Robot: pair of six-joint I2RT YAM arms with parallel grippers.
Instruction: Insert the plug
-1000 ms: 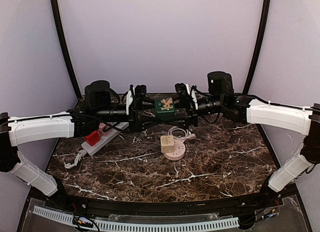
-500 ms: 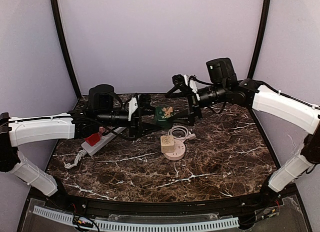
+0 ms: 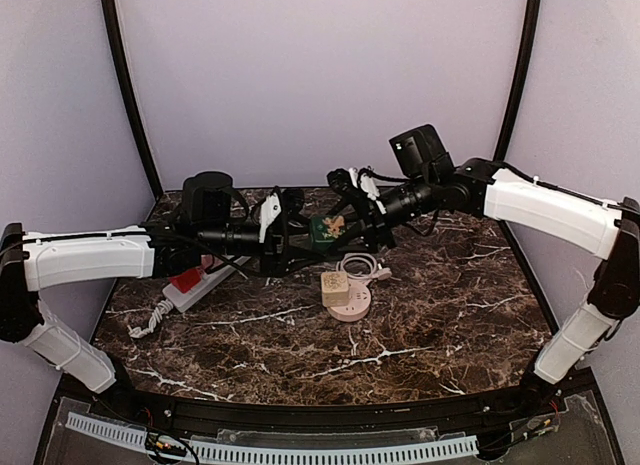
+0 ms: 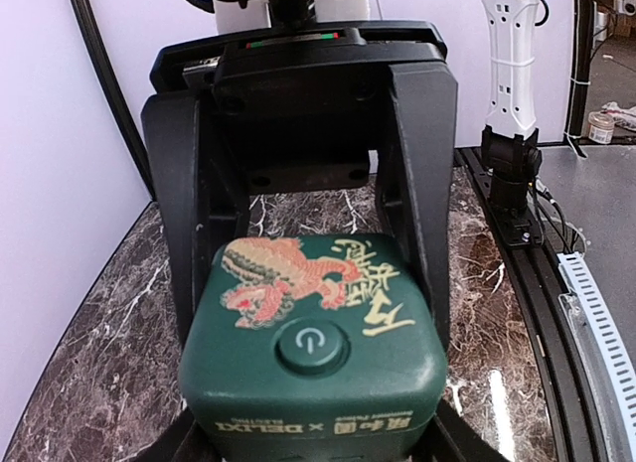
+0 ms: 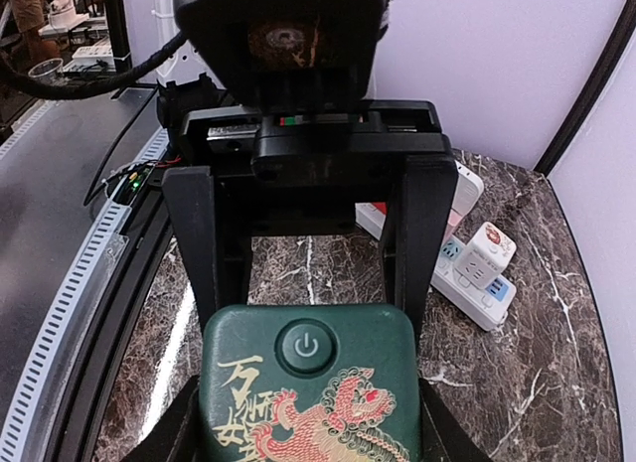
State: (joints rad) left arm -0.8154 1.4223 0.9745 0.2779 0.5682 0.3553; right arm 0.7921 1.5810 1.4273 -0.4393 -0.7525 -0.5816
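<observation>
**Item:** green cube plug [image 3: 328, 227], with a dragon print and a power button on one face.

**Location:** aloft over the surface [image 3: 420, 325], caught between two sets of jaws that face each other tip to tip.

**Left jaws:** clamped on the cube's two flanks at one end.

**Right jaws:** set against the same flanks from the opposite end, and by the look of it gripping too.

**Orientation:** printed face up, button end toward the left jaws. The body is near-cubic, so it has no real long axis. The prongs are hidden, presumably underneath.

**Target:** white power strip [image 3: 205, 283], lying below and behind the left jaws.

**Handling note:** I'd judge this a mid-air regrasp. One side should let go only once the other is firm, with the cube held level. Then bring the prong face square over a free socket and press straight down without rocking.
</observation>
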